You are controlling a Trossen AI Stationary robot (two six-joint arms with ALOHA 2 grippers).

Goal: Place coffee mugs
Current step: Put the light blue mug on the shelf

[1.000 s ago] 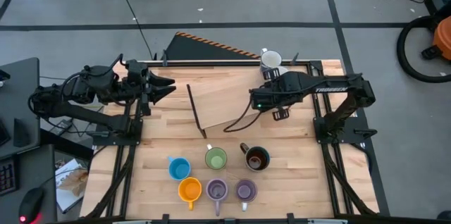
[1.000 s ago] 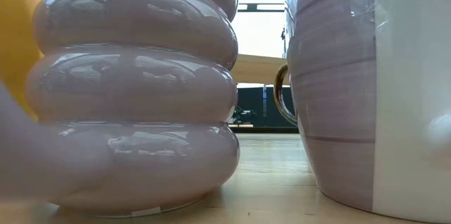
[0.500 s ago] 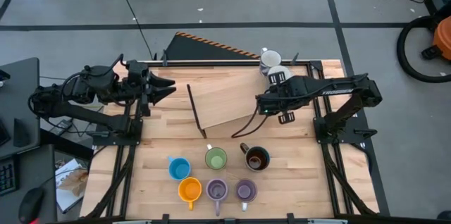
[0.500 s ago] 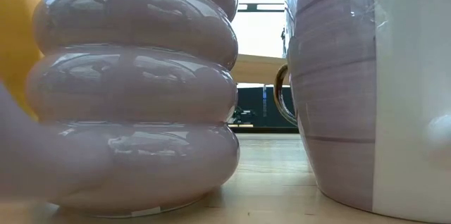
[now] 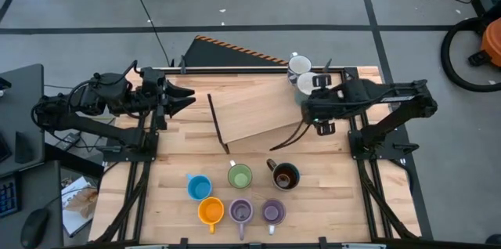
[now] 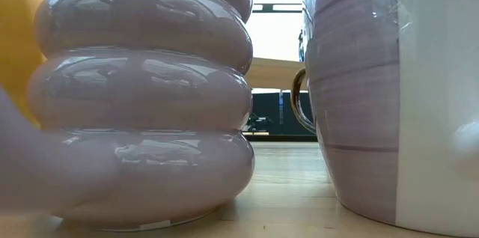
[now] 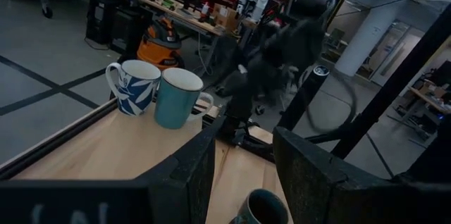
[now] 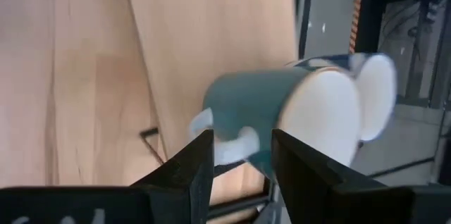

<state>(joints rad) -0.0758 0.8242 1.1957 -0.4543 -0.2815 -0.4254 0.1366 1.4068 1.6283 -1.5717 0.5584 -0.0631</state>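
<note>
Six coffee mugs stand on their bases near the table's front: blue [image 5: 199, 186], green [image 5: 239, 175], dark brown [image 5: 285, 175], orange [image 5: 210, 211] and two purple [image 5: 240, 211] [image 5: 272, 211]. A white, blue-patterned mug [image 7: 134, 86] and a pale teal mug [image 7: 177, 97] stand at the far right corner. My right gripper [image 5: 307, 110] hangs open, slanting down just short of the teal mug [image 8: 282, 111], whose handle [image 8: 225, 136] shows beyond the gap. My left gripper [image 5: 184, 96] waits open at the left edge, level.
A slanted plywood board [image 5: 250, 112] with a dark rod [image 5: 218, 124] along its left edge lies mid-table. A black cable [image 5: 286, 135] trails from the right arm. The low view is filled by the ribbed purple mug [image 6: 142, 96] and the other purple mug [image 6: 359, 96].
My right gripper has gone toward the table's right edge and somewhat up, rolling a little, drawing back from the two mugs at the far right corner. The teal mug, hidden under the arm before, now shows. Its fingers have stayed open.
</note>
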